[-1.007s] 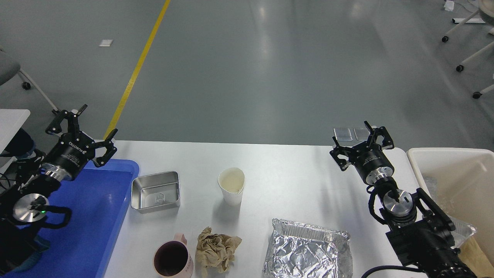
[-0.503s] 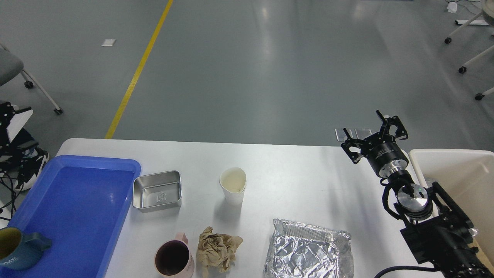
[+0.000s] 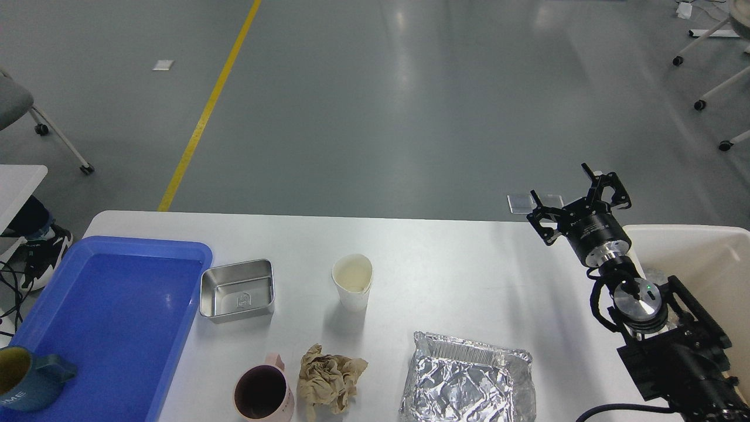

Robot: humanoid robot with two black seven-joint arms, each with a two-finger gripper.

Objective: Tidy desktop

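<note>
The white desktop (image 3: 457, 275) fills the lower half of the head view. On it stand a metal tin (image 3: 237, 291), a white paper cup (image 3: 352, 281), a pink mug (image 3: 262, 395), a crumpled brown paper (image 3: 329, 381) and a foil tray (image 3: 467, 380). My right gripper (image 3: 577, 199) hangs open over the desktop's far right corner, holding nothing. My left gripper is out of view.
A blue tray (image 3: 111, 316) lies at the left end with a dark blue mug (image 3: 26, 378) in its near corner. A cream bin (image 3: 697, 264) stands off the right end, beside my right arm. Chair legs on castors stand on the floor far right.
The left arm has drawn back out of view, uncovering the blue tray and the dark blue mug. The right gripper has shifted right and slightly away, toward the bin.
</note>
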